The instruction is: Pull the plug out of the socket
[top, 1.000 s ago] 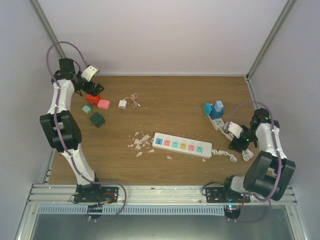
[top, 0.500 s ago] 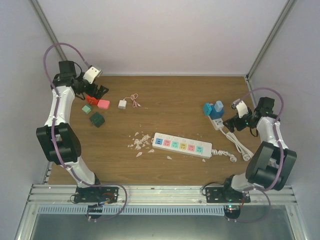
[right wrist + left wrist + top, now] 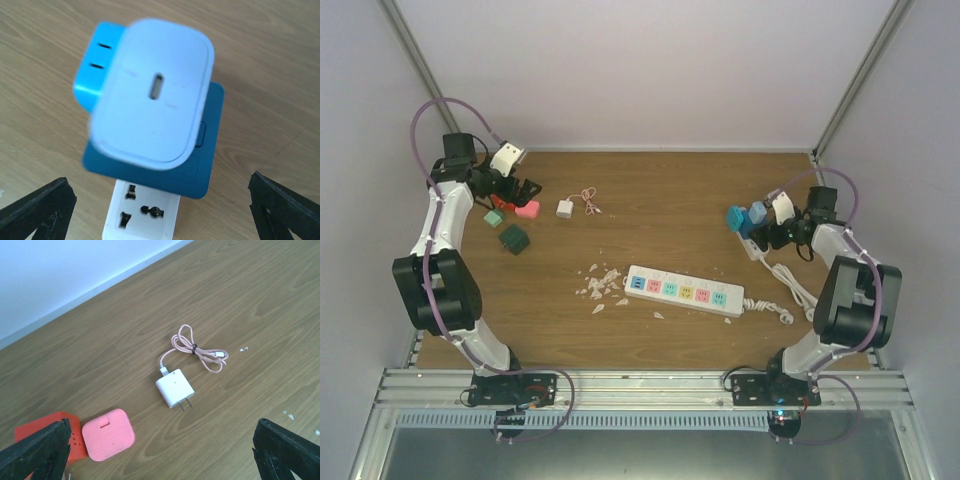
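While the left pincer gapes wide, the right pincer hangs spread apart over the plug.

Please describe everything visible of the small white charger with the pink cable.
The white charger is a small, smooth, plastic-looking block lying flat on the wooden table. Two metal prongs stick out of one end. A pink cable, coiled and tied with a dark band, plugs into the opposite end. Nothing else touches it.

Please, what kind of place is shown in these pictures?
Probably a robot test booth in a lab, not a home. A wooden table is closed in by plain white walls, two arms are bolted to a metal rail, and a power strip lies on it.
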Controlling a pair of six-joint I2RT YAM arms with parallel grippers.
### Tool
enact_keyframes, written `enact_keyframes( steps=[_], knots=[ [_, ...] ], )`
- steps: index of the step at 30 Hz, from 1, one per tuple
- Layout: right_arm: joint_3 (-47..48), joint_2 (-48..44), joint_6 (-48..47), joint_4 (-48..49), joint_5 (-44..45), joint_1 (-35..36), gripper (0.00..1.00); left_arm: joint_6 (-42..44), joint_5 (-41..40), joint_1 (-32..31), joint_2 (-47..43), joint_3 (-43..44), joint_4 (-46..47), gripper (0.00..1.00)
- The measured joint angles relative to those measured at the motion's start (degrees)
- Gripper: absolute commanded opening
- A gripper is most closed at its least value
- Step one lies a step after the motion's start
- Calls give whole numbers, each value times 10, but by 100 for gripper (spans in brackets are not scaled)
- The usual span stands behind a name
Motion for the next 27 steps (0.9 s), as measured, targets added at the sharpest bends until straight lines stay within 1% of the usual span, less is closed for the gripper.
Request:
enact_keyframes(
  steps=[5,7,10,13,14,18,19,20,22,24,27],
  knots=[
    [7,43,23,15,26,6,89,-1,9,0,-18,-16,6,99],
    [9,52,28,17,27,9,89,-1,12,0,-24,-18,10,99],
    [9,54,35,19,28,16,93,-2,16,0,-27,-19,15,99],
    [9,56,41,26,28,20,90,-1,17,0,-28,-20,18,99],
    [9,57,43,29,28,22,88,-1,19,0,-28,-21,18,99],
    [12,66,48,36,18,26,74,-1,30,-1,-28,-28,19,99],
    [13,68,47,37,17,27,70,-1,34,-2,-30,-32,20,99],
    [15,72,48,38,14,28,68,-1,37,-4,-31,-38,21,99],
    [17,77,50,40,9,33,61,0,40,-10,-37,-52,24,99],
    [17,78,54,46,9,37,56,3,44,-21,-45,-69,24,99],
    [17,80,57,52,10,52,52,16,52,-46,-57,-88,22,99]
  ],
)
